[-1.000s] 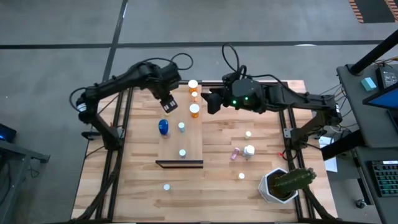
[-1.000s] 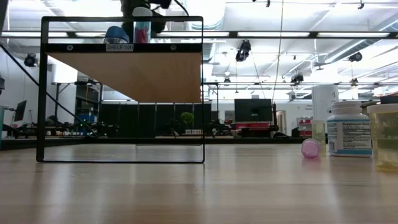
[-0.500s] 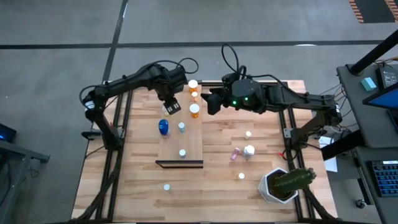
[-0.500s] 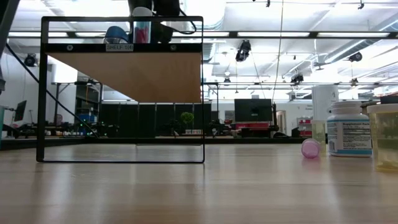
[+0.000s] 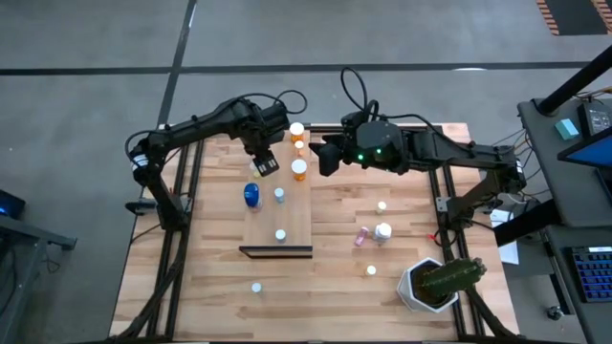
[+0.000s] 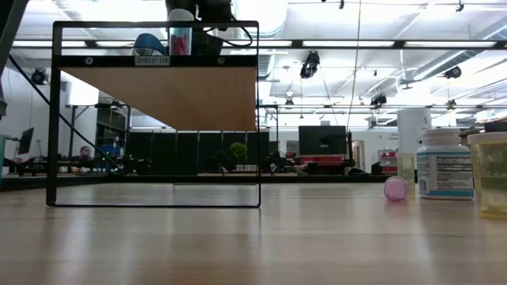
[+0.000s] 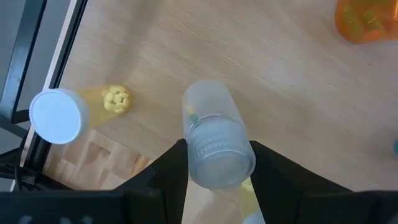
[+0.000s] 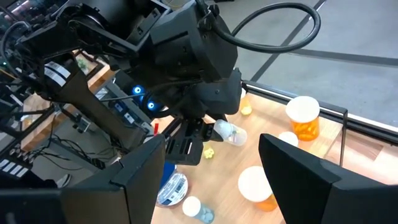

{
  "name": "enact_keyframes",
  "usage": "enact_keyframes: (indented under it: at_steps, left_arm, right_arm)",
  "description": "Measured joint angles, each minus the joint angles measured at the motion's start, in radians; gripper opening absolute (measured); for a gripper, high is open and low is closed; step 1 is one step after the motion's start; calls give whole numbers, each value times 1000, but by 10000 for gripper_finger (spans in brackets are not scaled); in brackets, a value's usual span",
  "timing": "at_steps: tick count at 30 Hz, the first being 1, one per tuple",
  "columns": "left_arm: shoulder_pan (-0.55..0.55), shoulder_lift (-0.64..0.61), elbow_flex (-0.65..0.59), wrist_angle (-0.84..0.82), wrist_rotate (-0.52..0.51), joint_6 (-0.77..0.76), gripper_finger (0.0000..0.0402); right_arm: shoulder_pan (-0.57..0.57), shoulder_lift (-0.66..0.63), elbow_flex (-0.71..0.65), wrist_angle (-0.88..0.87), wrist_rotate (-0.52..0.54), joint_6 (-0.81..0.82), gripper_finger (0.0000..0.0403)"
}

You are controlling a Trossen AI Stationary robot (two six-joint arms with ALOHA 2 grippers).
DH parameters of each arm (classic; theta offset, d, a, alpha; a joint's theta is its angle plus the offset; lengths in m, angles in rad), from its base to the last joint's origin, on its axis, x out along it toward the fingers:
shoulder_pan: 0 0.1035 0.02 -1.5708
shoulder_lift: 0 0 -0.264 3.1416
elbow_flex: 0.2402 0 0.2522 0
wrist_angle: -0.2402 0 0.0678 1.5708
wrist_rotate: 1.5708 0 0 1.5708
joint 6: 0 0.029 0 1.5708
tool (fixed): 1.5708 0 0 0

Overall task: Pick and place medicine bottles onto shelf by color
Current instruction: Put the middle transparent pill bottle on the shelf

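Hovering over the shelf, a clear bottle is held in the left gripper jaws; right gripper jaws wide open, w/ nothing held.

We see the pale wooden shelf carrying three orange medicine bottles along its far right edge. A fat blue bottle and two small clear bottles stand upright nearer its middle, while another clear bottle hangs tilted above its far end.
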Motion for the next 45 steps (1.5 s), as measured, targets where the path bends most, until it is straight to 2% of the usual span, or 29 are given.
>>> enact_keyframes:
  at_steps: [11,24,38,45]
  left_arm:
    - [0,0,3,-3,1,0,144]
    - [0,-1,2,-3,-1,2,224]
    - [0,-13,47,-23,-45,16,228]
    - [-1,-74,107,-51,-39,-220,228]
  right_arm:
    - [0,0,0,0,0,-7,249]
    - [0,0,0,0,0,-9,249]
    - [0,0,0,-1,0,-29,249]
    - [0,0,0,-26,0,-74,249]
